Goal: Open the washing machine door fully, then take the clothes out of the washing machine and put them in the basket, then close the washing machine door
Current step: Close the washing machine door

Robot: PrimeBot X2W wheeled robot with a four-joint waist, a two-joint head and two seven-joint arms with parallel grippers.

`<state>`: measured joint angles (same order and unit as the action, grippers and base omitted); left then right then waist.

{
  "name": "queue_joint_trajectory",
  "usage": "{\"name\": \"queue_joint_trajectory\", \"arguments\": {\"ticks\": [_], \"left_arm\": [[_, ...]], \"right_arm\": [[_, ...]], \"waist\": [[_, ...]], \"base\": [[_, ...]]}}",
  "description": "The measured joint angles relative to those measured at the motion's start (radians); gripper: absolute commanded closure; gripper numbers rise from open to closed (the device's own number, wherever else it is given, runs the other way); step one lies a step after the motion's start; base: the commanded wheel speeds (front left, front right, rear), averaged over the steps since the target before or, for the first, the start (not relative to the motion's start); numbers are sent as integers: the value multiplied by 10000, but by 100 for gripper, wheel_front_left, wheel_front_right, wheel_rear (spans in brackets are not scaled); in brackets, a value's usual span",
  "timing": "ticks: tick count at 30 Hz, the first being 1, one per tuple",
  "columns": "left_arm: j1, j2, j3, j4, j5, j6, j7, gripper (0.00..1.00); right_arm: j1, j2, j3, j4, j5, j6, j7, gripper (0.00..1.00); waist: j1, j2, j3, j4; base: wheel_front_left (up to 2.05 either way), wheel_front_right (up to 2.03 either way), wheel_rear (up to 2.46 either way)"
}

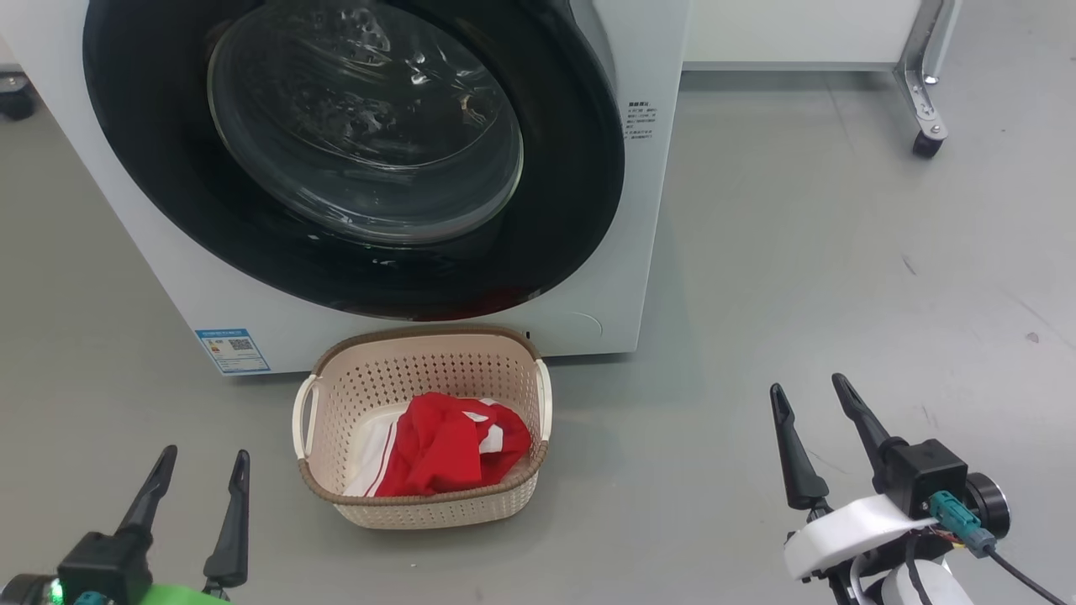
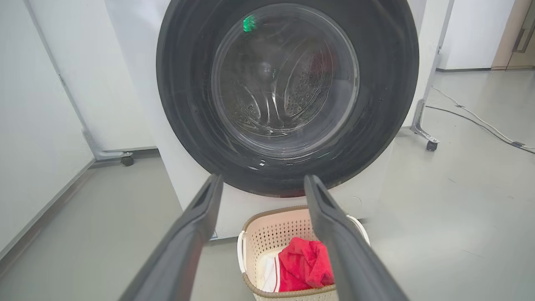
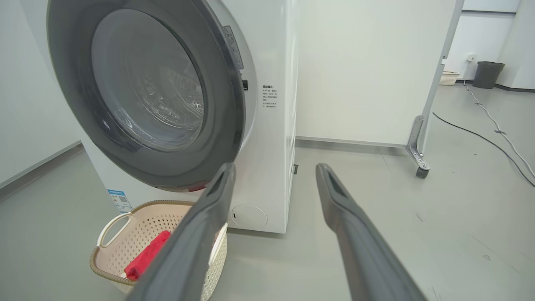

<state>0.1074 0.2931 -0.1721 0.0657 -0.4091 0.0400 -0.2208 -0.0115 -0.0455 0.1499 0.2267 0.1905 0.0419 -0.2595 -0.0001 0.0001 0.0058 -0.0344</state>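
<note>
The red clothes [image 1: 445,454] lie in the basket [image 1: 336,395] on the floor [image 1: 799,252], just before the washing machine [image 1: 656,210], its door [image 1: 572,168] slightly ajar. The left hand [image 1: 206,458] and right hand [image 1: 807,386] hang wide, empty. A castered frame leg [image 1: 923,92] stands well right.

On the big white boxy front-loading washing machine [image 1: 647,252] I count 3 printed items. A small blue-and-white label sticker [image 1: 233,349] sits at the lower left corner of the front. It carries a square QR-style code and lines of print too small to read. A block of small dark printed text [image 1: 640,122] stands in short lines on the white panel, just right of the large round glossy black door [image 1: 572,210]; its characters cannot be made out. In the right wrist view, a narrow grey sticker [image 3: 234,46] with tiny print shows beside the door's edge. No brand or number is legible.
</note>
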Motion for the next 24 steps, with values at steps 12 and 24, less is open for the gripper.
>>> {"name": "queue_joint_trajectory", "arguments": {"ticks": [12, 24], "left_arm": [[363, -407, -182, 10, 341, 552, -6, 0], [459, -740, -128, -79, 566, 610, -65, 0]], "right_arm": [[444, 10, -56, 73, -27, 0, 0, 0], [600, 17, -117, 6, -25, 2, 0, 0]], "waist": [[0, 0, -253, -94], [0, 0, -275, -116]], "base": [[0, 0, 0], [0, 0, 0]]}}
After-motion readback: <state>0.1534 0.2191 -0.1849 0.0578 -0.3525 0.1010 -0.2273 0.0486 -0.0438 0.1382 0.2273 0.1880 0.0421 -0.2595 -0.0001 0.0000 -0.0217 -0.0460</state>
